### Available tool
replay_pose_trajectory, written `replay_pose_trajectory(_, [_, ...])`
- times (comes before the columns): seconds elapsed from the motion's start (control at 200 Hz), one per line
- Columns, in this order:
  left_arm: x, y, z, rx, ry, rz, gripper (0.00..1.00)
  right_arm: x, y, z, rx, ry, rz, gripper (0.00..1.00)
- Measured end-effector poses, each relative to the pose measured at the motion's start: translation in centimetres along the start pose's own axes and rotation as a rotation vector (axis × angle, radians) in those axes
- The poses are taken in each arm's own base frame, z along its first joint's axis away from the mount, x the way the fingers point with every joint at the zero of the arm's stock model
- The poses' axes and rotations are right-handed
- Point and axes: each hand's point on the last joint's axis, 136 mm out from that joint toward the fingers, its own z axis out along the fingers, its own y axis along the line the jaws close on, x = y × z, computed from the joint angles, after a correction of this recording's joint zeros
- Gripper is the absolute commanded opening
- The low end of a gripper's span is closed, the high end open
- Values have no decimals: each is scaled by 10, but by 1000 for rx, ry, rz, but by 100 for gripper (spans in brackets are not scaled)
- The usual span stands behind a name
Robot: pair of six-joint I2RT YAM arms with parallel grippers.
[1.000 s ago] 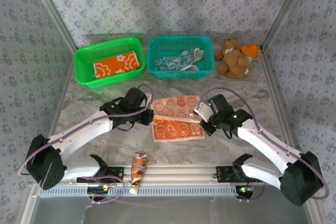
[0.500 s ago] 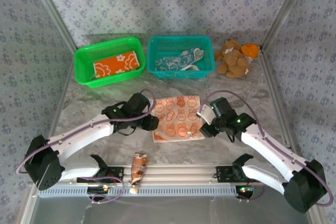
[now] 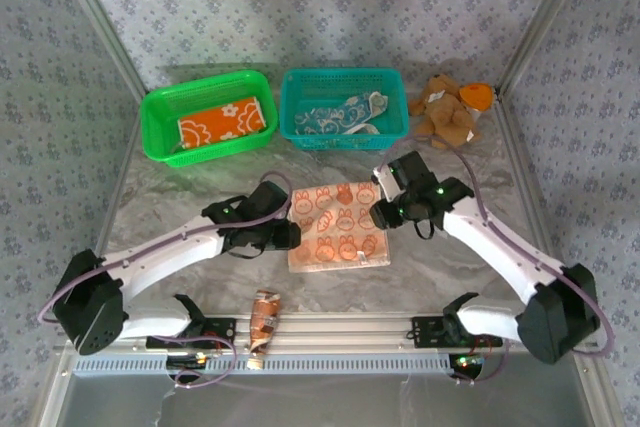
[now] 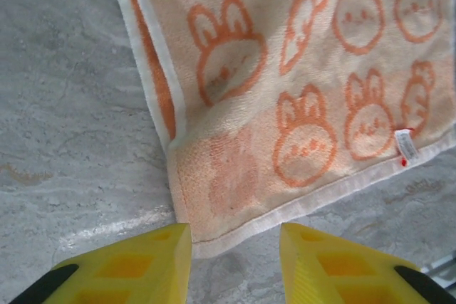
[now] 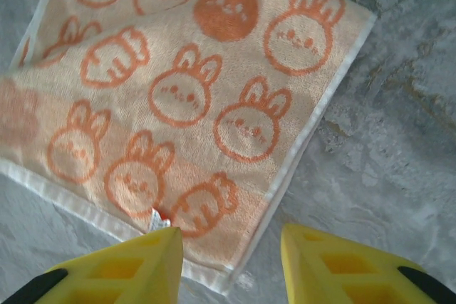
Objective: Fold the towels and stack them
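- orange towel [image 3: 220, 122]: lies flat and folded in the green basket [image 3: 200, 154] at far left. Looks like the stack spot, my guess.
- left gripper [image 3: 285, 235]: sits at the left near corner of the peach towel. In its wrist view the left gripper [image 4: 235, 236] has its yellow fingers [image 4: 153, 254] apart with a moderate gap and nothing between them. The corner hem is just beyond the tips.
- peach towel [image 3: 338, 225]: flat on the table [image 3: 170, 197], centre, between the two grippers. Its left edge [image 4: 153, 83] shows two layers, so it reads as folded once.
- teal towel [image 3: 335, 115]: crumpled in the teal basket [image 3: 345, 140], far centre, not yet folded.
- right gripper [image 3: 380, 215]: at the towel's right edge. In its wrist view the right gripper [image 5: 231, 240] has jaws parted about the same, empty, with the near right corner [image 5: 228, 275] between the tips.
- Doing it well (judgement):
  - Drop both grippers onto the near corners together.
  - Pinch both layers, not just the top one.
  - Lift evenly and carry the near hem to the far hem so the edges line up.
  - Risk: one layer slips and the fold skews.
- teddy bear [image 3: 445, 112]: far right, well apart from the towel, leave it.
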Motion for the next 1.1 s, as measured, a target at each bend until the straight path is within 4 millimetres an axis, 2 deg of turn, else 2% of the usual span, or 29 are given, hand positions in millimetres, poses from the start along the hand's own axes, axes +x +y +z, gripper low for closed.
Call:
replay_pose_trajectory(0.06, [-1, 5, 5, -28, 1, -29, 30, 5, -2, 10, 4, 41, 60, 39])
replay_pose_trajectory(0.125, [-3, 12, 10, -54, 1, -59, 28, 11, -3, 19, 6, 68, 113, 26])
replay_pose_trajectory(0.325, [-28, 41, 30, -134, -8, -168, 27, 19, 4, 37, -9, 61, 244, 21])
replay_pose_trajectory(0.465, [-56, 47, 43, -145, -31, -208, 27, 28, 15, 53, -28, 70, 279, 15])
replay_pose_trajectory(0.6, [-79, 49, 57, -143, -51, -221, 29, 43, 20, 69, -33, 112, 308, 14])
replay_pose_trajectory(0.77, [-90, 55, 74, -149, -34, -235, 30, 57, 20, 84, -23, 151, 324, 14])
replay_pose_trajectory(0.859, [-96, 57, 81, -149, -28, -241, 26, 62, 18, 90, -16, 171, 326, 14])
replay_pose_trajectory(1.099, [-114, 45, 83, -110, -53, -227, 21, 70, 17, 98, -3, 206, 327, 14])
